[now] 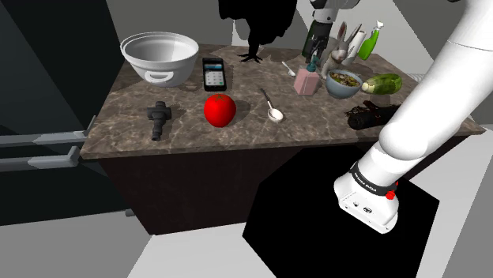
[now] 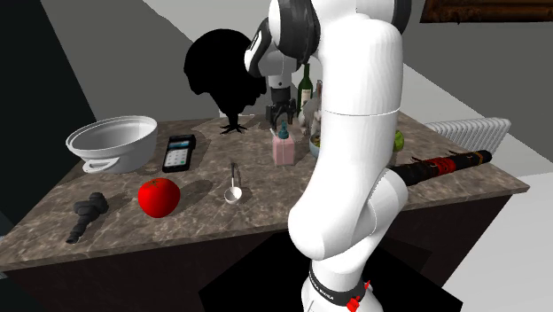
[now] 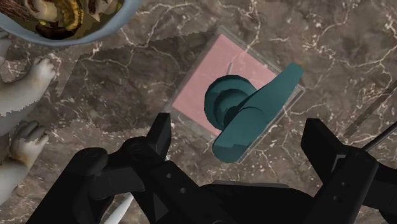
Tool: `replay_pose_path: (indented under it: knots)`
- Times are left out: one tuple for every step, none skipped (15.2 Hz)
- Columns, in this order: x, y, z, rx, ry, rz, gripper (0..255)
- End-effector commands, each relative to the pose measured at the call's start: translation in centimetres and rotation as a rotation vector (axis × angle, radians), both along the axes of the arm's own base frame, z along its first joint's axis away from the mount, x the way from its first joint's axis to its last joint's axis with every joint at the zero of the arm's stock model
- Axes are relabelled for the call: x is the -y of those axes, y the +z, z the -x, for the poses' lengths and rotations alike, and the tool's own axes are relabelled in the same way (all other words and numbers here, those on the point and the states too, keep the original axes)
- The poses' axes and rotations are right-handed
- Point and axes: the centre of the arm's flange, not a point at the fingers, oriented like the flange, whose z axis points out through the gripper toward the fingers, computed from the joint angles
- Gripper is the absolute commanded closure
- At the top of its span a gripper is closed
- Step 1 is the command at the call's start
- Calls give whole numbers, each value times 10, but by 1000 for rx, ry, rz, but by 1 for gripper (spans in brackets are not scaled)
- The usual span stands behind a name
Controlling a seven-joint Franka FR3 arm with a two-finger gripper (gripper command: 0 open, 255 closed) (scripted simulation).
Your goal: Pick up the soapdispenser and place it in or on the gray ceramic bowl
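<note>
Shoulder view: I see the pink soap dispenser [image 1: 306, 80] upright on the marble counter [image 1: 237, 130]. My gripper [image 1: 315, 54] is just above it, and the pale grey bowl [image 1: 159, 57] is right beside it.

Second exterior view: the gripper [image 2: 282, 113] hangs directly over the dispenser [image 2: 284, 149].

Wrist view: the fingers [image 3: 159, 137] are spread, with the dispenser's teal pump [image 3: 245, 108] between them, unheld.

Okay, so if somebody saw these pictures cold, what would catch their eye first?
Probably the bright red apple, alone near the middle of the dark marbled counter. Next comes the bulky white arm, which looms across the second exterior view. In the wrist view, the open gripper hangs directly over a pink soap dispenser with a teal pump.
</note>
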Motion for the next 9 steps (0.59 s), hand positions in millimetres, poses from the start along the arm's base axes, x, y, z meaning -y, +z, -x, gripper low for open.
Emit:
replay_pose_path:
  knots:
    - [0,-4,0,1,0,0,0]
    - [0,-4,0,1,0,0,0]
    - [0,-4,0,1,0,0,0]
    - [0,-4,0,1,0,0,0]
    - [0,-4,0,1,0,0,0]
    - [0,-4,0,1,0,0,0]
    - [0,-4,0,0,0,0,0]
    - [0,-4,0,0,0,0,255]
    - [0,-4,0,0,0,0,255]
